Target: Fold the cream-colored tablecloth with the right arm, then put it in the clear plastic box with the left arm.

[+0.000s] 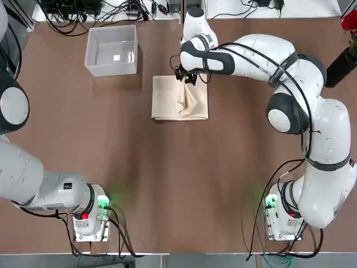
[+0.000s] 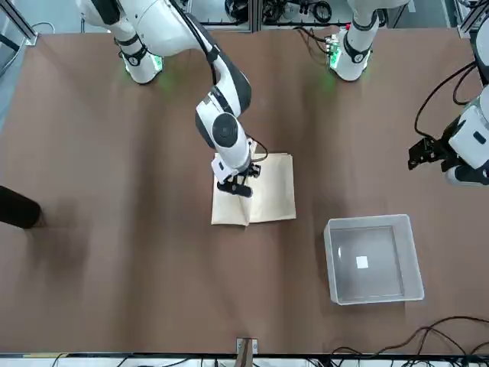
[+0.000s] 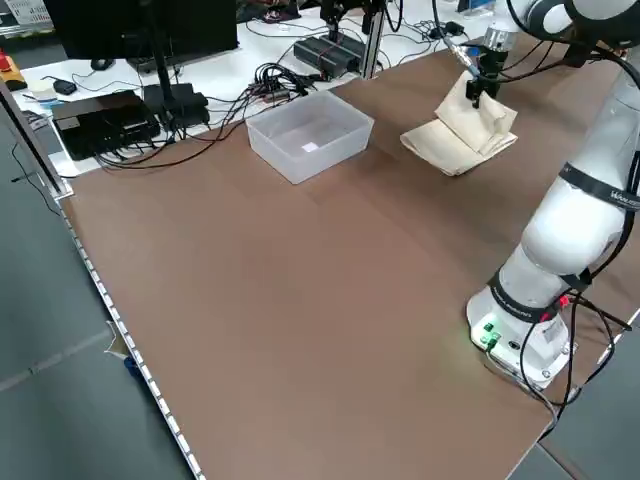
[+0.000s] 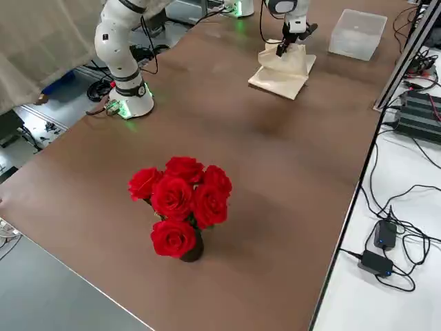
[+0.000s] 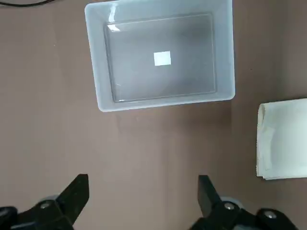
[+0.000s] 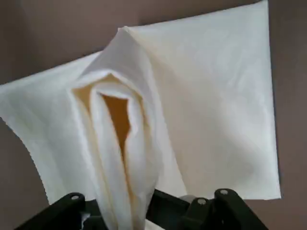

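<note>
brown desk [image 1: 167, 178] is filling the room's middle. near its center the cream-colored tablecloth [image 1: 179, 98] is lying folded, one corner being pinched and lifted by the right gripper [image 1: 186, 77], whose fingers are clamping shut on the fabric. the clear plastic box [image 1: 111, 50] is sitting at ten o'clock from the cloth. the left gripper [image 5: 144, 191] is hovering beside the box, fingers [image 5: 76, 191] spread wide. red roses [image 4: 180, 200] are standing at the desk's right edge.
</note>
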Robot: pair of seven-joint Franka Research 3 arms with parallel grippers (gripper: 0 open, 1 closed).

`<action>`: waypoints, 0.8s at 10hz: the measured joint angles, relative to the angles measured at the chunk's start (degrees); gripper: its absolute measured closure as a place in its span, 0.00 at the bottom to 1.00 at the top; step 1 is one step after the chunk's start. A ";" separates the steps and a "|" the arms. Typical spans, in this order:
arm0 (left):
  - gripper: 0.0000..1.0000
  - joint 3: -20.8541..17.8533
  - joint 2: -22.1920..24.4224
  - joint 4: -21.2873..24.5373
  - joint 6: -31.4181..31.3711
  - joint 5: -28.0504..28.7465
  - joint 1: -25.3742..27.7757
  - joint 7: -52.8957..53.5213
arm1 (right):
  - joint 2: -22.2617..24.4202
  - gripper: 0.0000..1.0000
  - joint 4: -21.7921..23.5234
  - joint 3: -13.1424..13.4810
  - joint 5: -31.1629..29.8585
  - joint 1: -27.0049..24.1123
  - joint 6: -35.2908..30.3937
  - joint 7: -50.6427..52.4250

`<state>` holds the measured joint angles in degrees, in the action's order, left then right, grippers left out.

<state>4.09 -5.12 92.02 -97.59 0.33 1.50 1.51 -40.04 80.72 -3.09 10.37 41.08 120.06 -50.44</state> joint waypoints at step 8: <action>0.00 0.03 -0.01 0.00 0.00 0.00 -0.09 0.00 | 0.00 0.98 -0.65 -0.15 -0.01 0.75 -0.85 0.38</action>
<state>4.12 -5.14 92.02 -97.59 0.33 1.42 1.51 -40.05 80.07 -3.24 10.37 41.83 119.21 -50.06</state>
